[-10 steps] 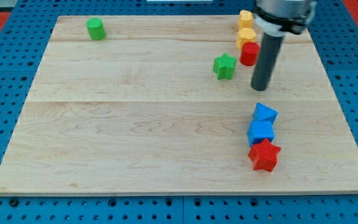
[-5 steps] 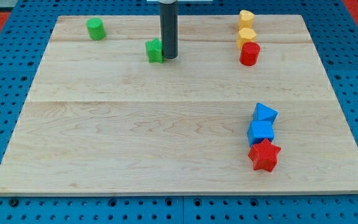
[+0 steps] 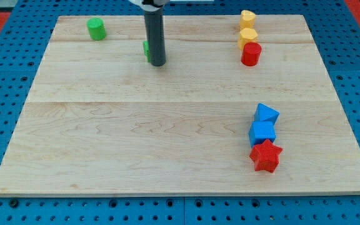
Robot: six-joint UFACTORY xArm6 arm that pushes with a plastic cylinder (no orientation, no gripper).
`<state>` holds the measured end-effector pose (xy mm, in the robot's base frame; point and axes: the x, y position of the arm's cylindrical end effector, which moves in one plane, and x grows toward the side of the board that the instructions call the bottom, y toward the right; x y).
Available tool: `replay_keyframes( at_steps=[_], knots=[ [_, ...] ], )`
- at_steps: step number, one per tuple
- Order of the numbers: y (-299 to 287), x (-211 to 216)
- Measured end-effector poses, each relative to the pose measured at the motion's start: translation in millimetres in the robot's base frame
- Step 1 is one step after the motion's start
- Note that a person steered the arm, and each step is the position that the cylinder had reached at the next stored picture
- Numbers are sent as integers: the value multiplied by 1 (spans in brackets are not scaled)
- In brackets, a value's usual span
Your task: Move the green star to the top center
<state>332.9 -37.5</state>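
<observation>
Rod and green star (image 3: 146,50) fill the far middle of the single camera view: my tip (image 3: 157,64) is planted on the worktop (image 3: 167,131) directly in front of the star, hiding all but a green sliver at the rod's left edge. The tool is a plain rod with no jaws, so there is nothing to spread or pinch, and whether it presses the star I cannot tell.

The star sits slightly left of centre, one plank short of the far edge. A green cylinder (image 3: 95,29) stands well apart at the far left. On the far right, two yellow blocks (image 3: 247,28) and a red cylinder (image 3: 251,54) line up; near right, two blue blocks (image 3: 264,124) and a red star (image 3: 266,156) cluster.

To finish well, I judge my tip should get to the star's near-left side, then nudge it gently far and rightward, stopping before the board's edge.
</observation>
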Motion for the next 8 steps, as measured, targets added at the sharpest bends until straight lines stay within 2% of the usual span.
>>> replay_keyframes(
  at_steps=[1, 2, 3, 4, 7, 8],
  knots=[
    [25, -26],
    [31, -4],
    [-10, 33],
    [-44, 22],
    [4, -41],
    [-32, -21]
  ],
)
